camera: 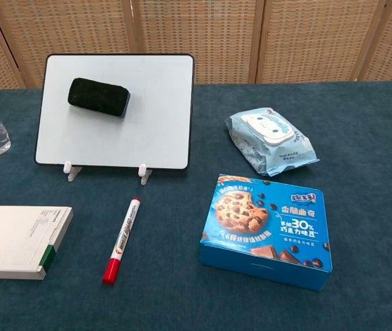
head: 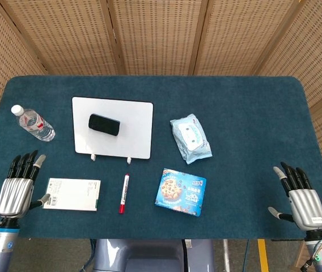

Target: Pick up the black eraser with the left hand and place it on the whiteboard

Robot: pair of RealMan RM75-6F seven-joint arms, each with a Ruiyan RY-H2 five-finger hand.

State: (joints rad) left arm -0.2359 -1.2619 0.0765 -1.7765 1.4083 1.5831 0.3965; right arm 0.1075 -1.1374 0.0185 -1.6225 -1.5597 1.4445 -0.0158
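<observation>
Two hands raised at the near edge, both empty. Left hand [head: 18, 187] parked at the near-left corner of the table [head: 251, 113], fingers straight and spread, holding nothing; well apart from the whiteboard [head: 132, 130]. Right hand [head: 301, 195] at the near-right corner, fingers likewise extended and apart, nothing in it. Neither showing in the chest view.

Black eraser [camera: 99, 96] lying flat on the whiteboard, toward its far-left part, clear of the frame. Board propped on two small white clips at its near edge, so tilted a little by the look of it, though hard to say how steeply from these angles.

Looks like the placing step done: eraser on the board, left hand clear. Judging by that, nothing left but to hold off; any further move calls only for keeping the left arm away from the board so as not to nudge it off its clips.

Round about: water bottle [head: 32, 123] at far left, white box [head: 73, 194] near left, red marker [camera: 121, 240] just near of the board, wipes packet [camera: 272, 141] and blue cookie box [camera: 268, 229] to the right.
</observation>
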